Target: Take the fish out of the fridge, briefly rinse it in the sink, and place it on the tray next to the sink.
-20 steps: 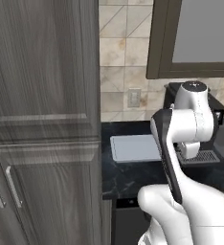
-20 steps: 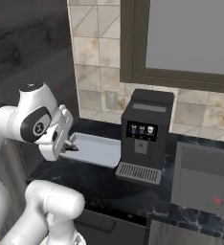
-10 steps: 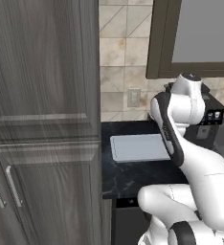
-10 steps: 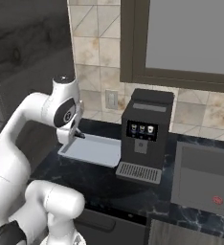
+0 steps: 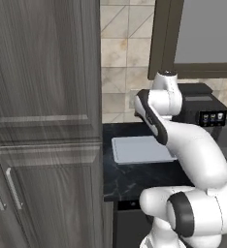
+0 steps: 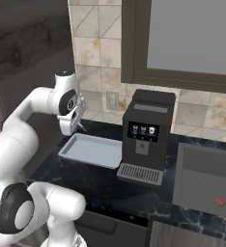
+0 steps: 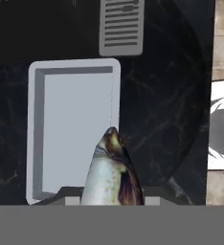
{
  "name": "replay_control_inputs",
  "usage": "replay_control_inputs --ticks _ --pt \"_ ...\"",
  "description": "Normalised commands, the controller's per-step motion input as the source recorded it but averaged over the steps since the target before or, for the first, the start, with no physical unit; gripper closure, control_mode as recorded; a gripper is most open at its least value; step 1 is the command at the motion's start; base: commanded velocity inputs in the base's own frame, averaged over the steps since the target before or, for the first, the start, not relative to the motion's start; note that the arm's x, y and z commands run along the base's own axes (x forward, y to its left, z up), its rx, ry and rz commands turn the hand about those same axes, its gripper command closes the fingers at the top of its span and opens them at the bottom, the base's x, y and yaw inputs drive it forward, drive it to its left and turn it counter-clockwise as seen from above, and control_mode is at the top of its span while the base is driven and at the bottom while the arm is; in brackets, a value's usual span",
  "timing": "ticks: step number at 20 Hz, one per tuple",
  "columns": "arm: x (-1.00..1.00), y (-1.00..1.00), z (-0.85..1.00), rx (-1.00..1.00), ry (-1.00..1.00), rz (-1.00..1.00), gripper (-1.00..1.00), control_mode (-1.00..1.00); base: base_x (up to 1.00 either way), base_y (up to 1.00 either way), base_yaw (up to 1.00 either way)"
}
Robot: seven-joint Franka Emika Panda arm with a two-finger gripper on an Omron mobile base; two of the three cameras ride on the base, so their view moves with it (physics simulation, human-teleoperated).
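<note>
My gripper (image 6: 77, 126) hangs above the front long edge of the white tray (image 6: 93, 150), shut on the fish (image 7: 112, 170). In the hand view the fish points up from between the fingers, silver-bellied with a dark back, and its tip lies over one long edge of the tray (image 7: 75, 129). From the left base view the tray (image 5: 135, 149) sits on the black counter, partly behind my arm. The grey sink (image 6: 204, 179) with its red drain mark (image 6: 219, 202) is at the right. The fridge is out of view.
A black coffee machine (image 6: 145, 136) stands between tray and sink, its drip grille (image 7: 122, 26) just past the tray's end. Tall wood-grain cabinets (image 5: 42, 121) close off the left. A tiled wall with an outlet (image 6: 113, 100) runs behind the counter.
The arm has stretched out toward the wall, carrying the fish from the counter's front over to the tray's front edge. The tray and the machine have stayed put.
</note>
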Motion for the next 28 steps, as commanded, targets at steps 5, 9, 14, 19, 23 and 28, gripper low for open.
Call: replay_control_inputs --ticks 5,9,14,19,23,28 --pt "0.35 0.08 -0.91 -0.02 0.08 -0.03 1.00 -1.00 0.00 0.00 0.00" --pt "0.33 0.00 -0.94 0.07 0.01 -0.02 1.00 -1.00 0.00 0.00 0.00" --pt "0.65 -0.04 -0.36 0.00 0.00 0.00 1.00 -1.00 0.00 0.00 0.00" --pt "0.70 -0.01 -0.16 -0.01 0.00 0.00 1.00 -1.00 0.00 0.00 0.00" --pt "0.31 -0.23 -0.06 0.00 0.00 0.00 1.00 -1.00 0.00 0.00 0.00" --pt "0.00 -0.01 -0.17 -0.01 0.02 0.00 1.00 -1.00 0.00 0.00 0.00"
